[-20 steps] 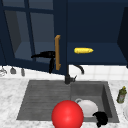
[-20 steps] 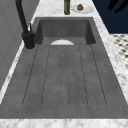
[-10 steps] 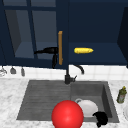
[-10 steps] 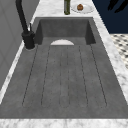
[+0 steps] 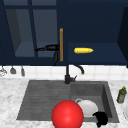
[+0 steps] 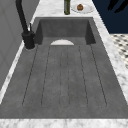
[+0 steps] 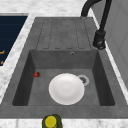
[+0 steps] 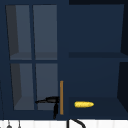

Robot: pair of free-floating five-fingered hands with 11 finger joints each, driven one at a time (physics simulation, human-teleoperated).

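Note:
My left hand (image 5: 51, 48) is up at the wall cabinet, pressed against the left side of the upright wooden door handle (image 5: 61, 45), with its fingers spread over the glass door (image 5: 37, 32). The same left hand (image 8: 52, 100) and the handle (image 8: 61, 97) show low in the upper view. A yellow corn cob (image 5: 83, 50) lies on the open shelf just right of the handle. My right hand (image 5: 101, 118) hangs low at the sink's front right, holding nothing, next to a white plate (image 5: 88, 107) in the basin. A red ball (image 5: 67, 115) shows in front of the plate.
A black faucet (image 5: 67, 74) rises behind the sink (image 5: 37, 100). On the right counter stand a green bottle (image 5: 121, 95) and a small plate (image 6: 80, 7) with a brown item. Utensils (image 5: 12, 70) hang on the left wall. The ribbed drainboard (image 6: 65, 75) lies left of the basin.
The door handle has shifted a little to the right, and my left hand has moved right and slightly up with it. The right hand has stayed where it was.

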